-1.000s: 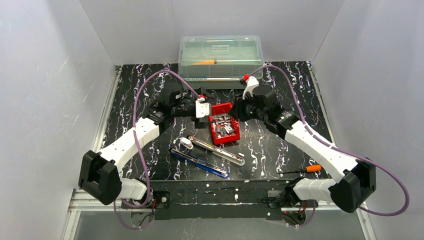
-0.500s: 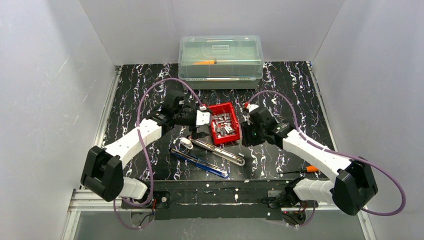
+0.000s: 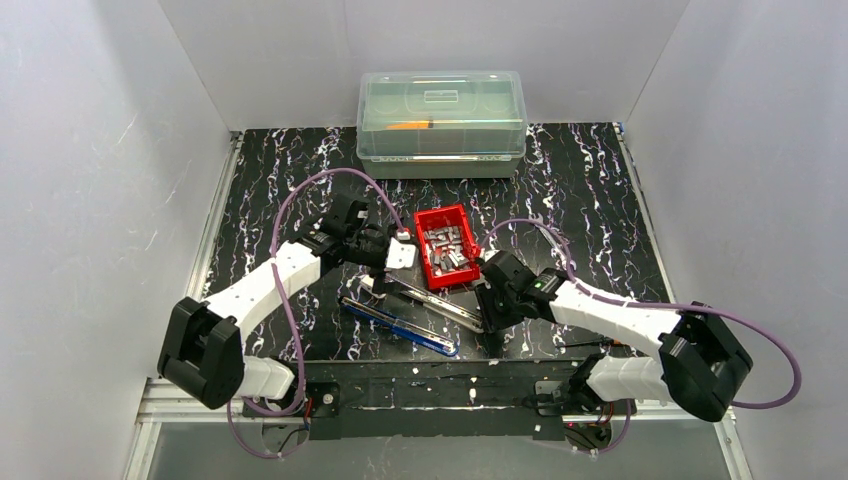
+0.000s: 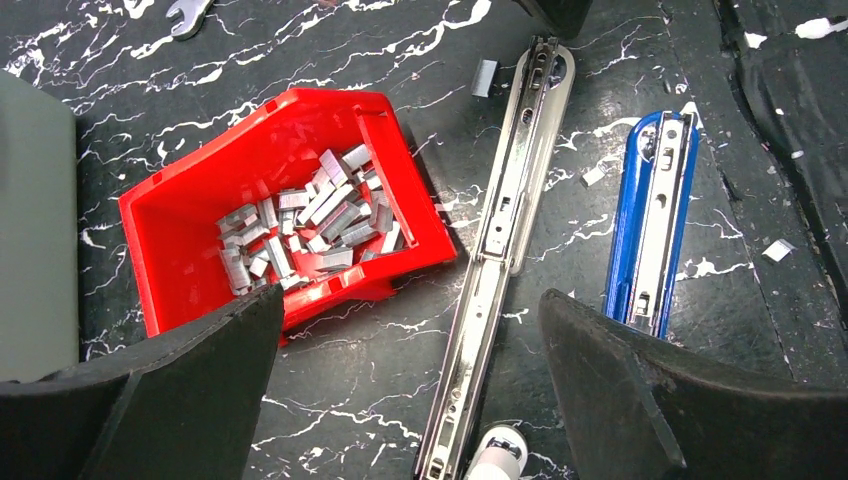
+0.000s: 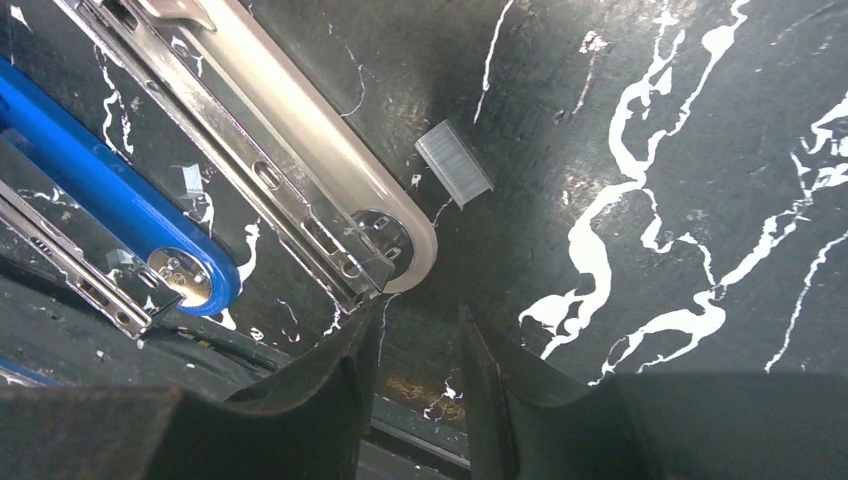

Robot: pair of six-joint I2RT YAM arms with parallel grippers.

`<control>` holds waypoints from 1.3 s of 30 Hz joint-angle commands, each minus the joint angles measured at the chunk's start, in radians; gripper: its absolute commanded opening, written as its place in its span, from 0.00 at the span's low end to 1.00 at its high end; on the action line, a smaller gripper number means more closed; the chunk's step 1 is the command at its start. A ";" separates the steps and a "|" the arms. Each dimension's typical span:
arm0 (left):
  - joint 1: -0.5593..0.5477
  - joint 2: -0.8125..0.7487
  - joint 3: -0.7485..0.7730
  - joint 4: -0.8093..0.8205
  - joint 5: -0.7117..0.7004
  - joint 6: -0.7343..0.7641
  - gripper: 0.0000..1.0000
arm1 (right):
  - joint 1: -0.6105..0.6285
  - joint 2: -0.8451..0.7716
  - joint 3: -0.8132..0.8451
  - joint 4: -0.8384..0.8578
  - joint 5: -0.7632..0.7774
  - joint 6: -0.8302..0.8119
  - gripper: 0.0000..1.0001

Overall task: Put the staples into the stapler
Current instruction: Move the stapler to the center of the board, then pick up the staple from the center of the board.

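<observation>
Two opened staplers on the tabletop (image 4: 350,400), not yet loaded; staples (image 4: 300,220) in the red bin (image 4: 180,250), one strip (image 5: 453,163) loose by the cream stapler's right end; left jaws wide apart, right jaws slightly parted, both empty

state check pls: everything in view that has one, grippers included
staplers: both opened up, the cream and the blue one lying side by side.
red bin: upright, holding the staples.
loose staple strip: lying by the cream stapler's end, not loaded.
clear box: lid on.
left gripper: wide open, empty.
right gripper: slightly open, empty.
</observation>
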 commanded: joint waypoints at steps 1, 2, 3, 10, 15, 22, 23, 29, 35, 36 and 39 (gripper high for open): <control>0.002 -0.047 -0.005 -0.034 0.022 -0.001 0.98 | 0.008 -0.041 0.048 -0.036 0.063 0.022 0.43; 0.003 -0.048 -0.006 -0.028 0.023 -0.008 0.98 | 0.008 -0.053 0.044 -0.028 0.059 0.020 0.43; 0.002 -0.049 -0.005 -0.023 0.023 -0.016 0.98 | 0.008 -0.058 0.039 -0.017 0.059 0.018 0.43; 0.003 -0.064 -0.006 -0.021 0.006 -0.029 0.98 | 0.017 0.058 0.087 0.066 -0.009 -0.032 0.41; 0.002 -0.070 -0.010 -0.027 -0.008 -0.021 0.98 | 0.039 0.132 0.147 0.114 -0.037 -0.072 0.40; 0.003 -0.073 -0.007 -0.041 0.003 -0.021 0.98 | 0.044 0.087 0.195 0.031 -0.006 -0.107 0.42; 0.003 -0.073 -0.004 -0.046 0.007 -0.023 0.98 | 0.043 0.063 0.198 0.006 0.017 -0.115 0.43; 0.003 -0.073 0.019 -0.051 0.033 -0.062 0.98 | -0.028 0.011 0.106 0.024 0.059 -0.142 0.48; 0.002 -0.089 0.037 -0.057 0.052 -0.088 0.98 | -0.027 0.092 0.074 0.129 0.096 -0.171 0.57; 0.002 -0.092 0.037 -0.058 0.054 -0.091 0.98 | -0.026 0.106 0.069 0.150 0.110 -0.173 0.58; 0.003 -0.104 0.039 -0.063 0.054 -0.100 0.98 | -0.027 0.121 0.040 0.194 0.135 -0.173 0.58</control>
